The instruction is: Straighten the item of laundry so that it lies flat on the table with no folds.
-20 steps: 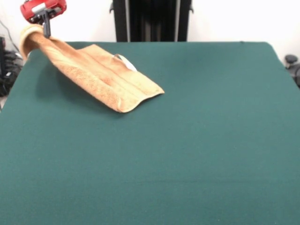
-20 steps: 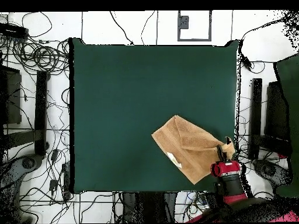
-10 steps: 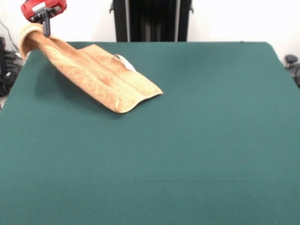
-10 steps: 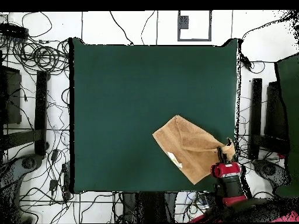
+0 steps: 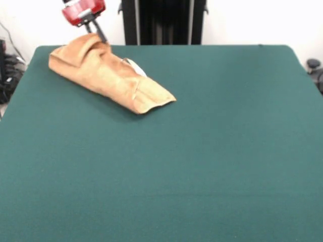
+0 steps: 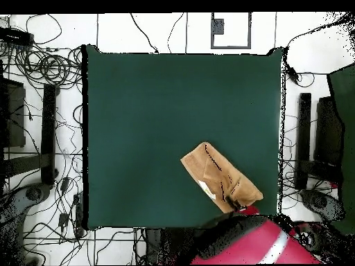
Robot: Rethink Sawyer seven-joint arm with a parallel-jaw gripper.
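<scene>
Evenly, softly lit from above, with no glare on the matte table (image 5: 212, 151). Only a faint soft shadow beneath the raised edge of the towel (image 5: 108, 75). Slight motion blur on the red gripper (image 5: 93, 25). Soft focus across the overhead view.

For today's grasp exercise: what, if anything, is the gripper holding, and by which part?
The gripper pinches the tan towel at its raised far corner.
</scene>
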